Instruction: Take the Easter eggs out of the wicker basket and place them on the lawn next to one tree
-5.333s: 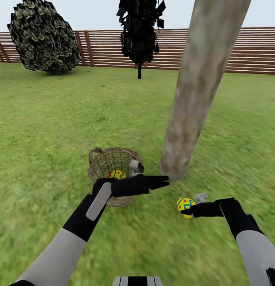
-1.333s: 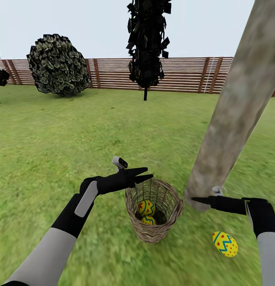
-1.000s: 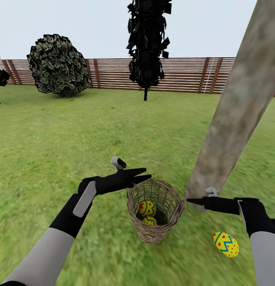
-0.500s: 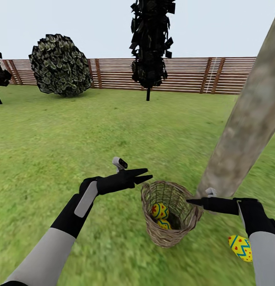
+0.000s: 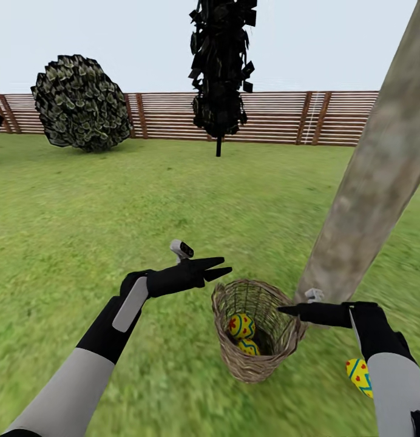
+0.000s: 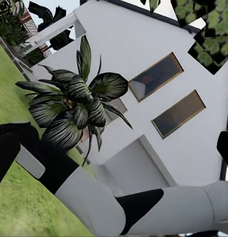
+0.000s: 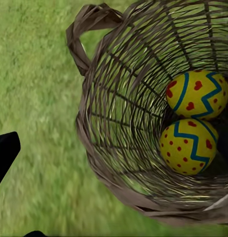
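- Three Easter eggs are in sight: two in the wicker basket (image 5: pixel 257 331), one on the lawn (image 5: pixel 113 200).
- The upper basket egg (image 5: pixel 241 325) and the lower basket egg (image 5: pixel 249 347) touch each other at the bottom of the weave; the right wrist view shows them side by side inside it.
- The third egg (image 5: pixel 359 376) lies on the grass near the foot of the tree (image 5: pixel 371 182), partly hidden by the right forearm.
- The one basket stands upright just beside the trunk, with a single loop handle (image 7: pixel 89 29) at its rim.
- The left gripper (image 5: pixel 217 269) hovers beside the basket, fingers slightly parted, holding nothing.
- The right gripper (image 5: pixel 284 310) reaches over the basket's rim; whether its jaws are parted or closed cannot be told.
- Behind stand one round bush (image 5: pixel 79 102), one black-leaved tree (image 5: pixel 220 67) and a slatted fence (image 5: pixel 277 116).
- The left wrist view shows a white house (image 6: pixel 158 89) with two windows.
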Available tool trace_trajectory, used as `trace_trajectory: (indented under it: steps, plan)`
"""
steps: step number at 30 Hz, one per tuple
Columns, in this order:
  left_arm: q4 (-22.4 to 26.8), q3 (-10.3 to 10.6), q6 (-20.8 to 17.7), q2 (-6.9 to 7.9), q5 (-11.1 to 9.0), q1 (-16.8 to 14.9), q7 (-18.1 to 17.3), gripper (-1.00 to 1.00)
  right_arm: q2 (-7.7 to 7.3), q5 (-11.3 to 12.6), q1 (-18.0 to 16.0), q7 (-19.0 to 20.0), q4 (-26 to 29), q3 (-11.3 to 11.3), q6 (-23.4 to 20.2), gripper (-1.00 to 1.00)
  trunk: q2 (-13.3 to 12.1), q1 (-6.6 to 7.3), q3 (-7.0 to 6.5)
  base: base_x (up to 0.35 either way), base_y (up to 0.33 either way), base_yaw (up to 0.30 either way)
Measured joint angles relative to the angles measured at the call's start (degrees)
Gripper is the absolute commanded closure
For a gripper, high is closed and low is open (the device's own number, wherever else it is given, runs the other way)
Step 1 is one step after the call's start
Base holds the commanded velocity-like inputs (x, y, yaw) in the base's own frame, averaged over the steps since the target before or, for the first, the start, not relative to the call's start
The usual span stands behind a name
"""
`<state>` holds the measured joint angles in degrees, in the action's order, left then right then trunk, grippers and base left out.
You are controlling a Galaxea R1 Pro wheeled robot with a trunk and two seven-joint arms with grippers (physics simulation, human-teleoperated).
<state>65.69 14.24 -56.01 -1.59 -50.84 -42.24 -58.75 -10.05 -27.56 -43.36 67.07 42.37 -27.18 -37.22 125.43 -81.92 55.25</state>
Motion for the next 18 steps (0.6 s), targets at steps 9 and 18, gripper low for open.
trace_trajectory:
  steps: [9, 18]
  plan:
    - [-0.1, -0.1, -0.04, 0.06, -0.04, 0.0, -0.12, -1.0, 2.94, -0.02, 0.02, -7.36, -0.54, 0.13, 0.09, -1.0, 0.0, 0.01, -0.43, 0.259, 0.205, -0.121]
    - [-0.09, -0.15, 0.0, 0.09, -0.03, 0.01, -0.09, -1.0, 6.06, -2.99, 0.57, -12.84, -1.17, 4.74, 0.18, -1.0, 0.0, -0.01, -0.44, 0.164, 0.129, -0.004]
